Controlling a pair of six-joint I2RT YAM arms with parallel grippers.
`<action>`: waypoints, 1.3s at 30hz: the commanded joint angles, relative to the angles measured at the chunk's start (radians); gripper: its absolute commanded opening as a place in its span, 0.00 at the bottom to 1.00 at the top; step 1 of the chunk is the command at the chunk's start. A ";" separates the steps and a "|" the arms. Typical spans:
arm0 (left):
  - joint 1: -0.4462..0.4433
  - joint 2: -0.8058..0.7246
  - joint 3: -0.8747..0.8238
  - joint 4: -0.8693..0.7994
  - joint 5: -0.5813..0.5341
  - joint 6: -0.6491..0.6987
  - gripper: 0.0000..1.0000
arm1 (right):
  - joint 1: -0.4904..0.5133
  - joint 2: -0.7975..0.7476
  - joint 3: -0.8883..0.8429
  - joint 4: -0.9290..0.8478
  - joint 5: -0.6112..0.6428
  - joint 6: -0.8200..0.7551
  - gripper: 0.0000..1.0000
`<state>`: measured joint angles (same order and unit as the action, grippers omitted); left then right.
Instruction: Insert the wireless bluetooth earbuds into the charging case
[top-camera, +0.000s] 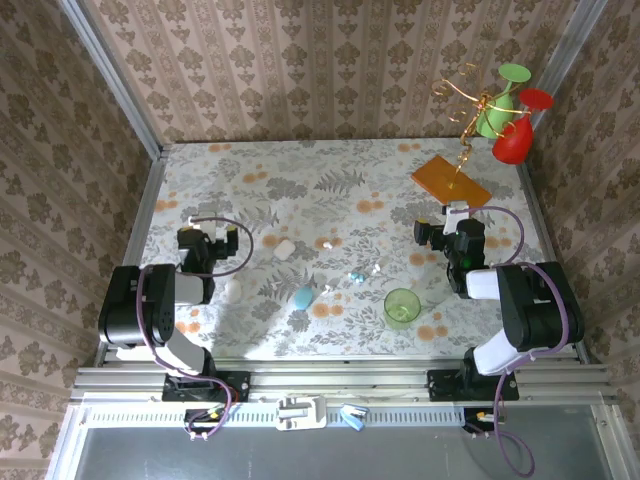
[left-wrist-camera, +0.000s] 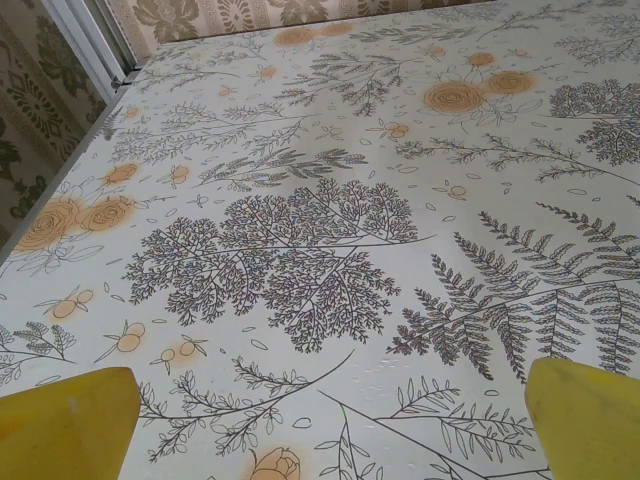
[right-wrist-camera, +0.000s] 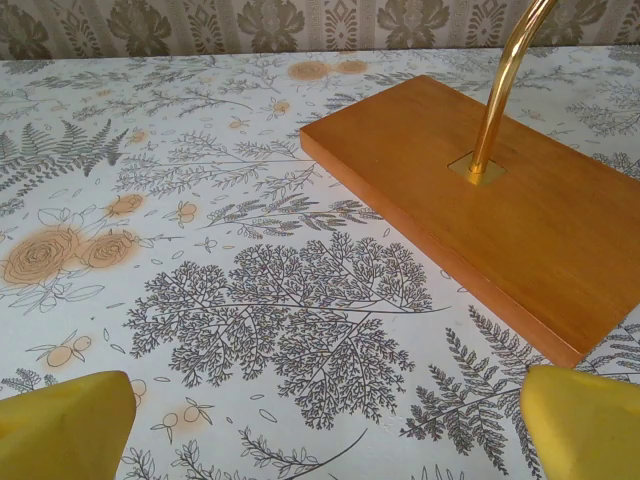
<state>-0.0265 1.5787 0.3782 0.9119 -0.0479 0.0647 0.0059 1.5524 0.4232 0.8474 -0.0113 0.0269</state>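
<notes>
1. Yellow fingertips (left-wrist-camera: 65, 425) of the left claw (left-wrist-camera: 325, 425) stand spread wide over the bare bench (left-wrist-camera: 300, 150), pinching nothing.
2. Equally spread and empty, the right claw (right-wrist-camera: 320, 430) faces an orange wooden base (right-wrist-camera: 480, 210).
3. Mid-bench between the arms lie the earbuds (top-camera: 355, 277), scattered near a blue case (top-camera: 303, 297) and a white case (top-camera: 284, 249).
4. Both claws point at the far wall, so the earbuds sit inboard and back toward the bases: rightward of the left claw, leftward of the right.
5. By judgement, the right claw is slightly nearer the earbuds, and the left is nearer the cases.
6. Each earbud is too small to tell its long axis.
</notes>
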 joint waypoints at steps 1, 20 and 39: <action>-0.006 -0.023 0.011 0.008 0.008 0.014 1.00 | -0.006 -0.020 -0.012 -0.002 0.017 0.008 1.00; 0.000 -0.024 0.014 0.001 0.024 0.009 1.00 | -0.006 -0.021 -0.011 -0.004 0.017 0.008 1.00; -0.191 -0.428 0.132 -0.515 -0.211 0.014 1.00 | 0.127 -0.392 0.206 -0.637 0.101 -0.052 1.00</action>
<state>-0.1974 1.1873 0.4572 0.5941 -0.2039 0.1204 0.0906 1.2083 0.5724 0.4034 0.0505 0.0021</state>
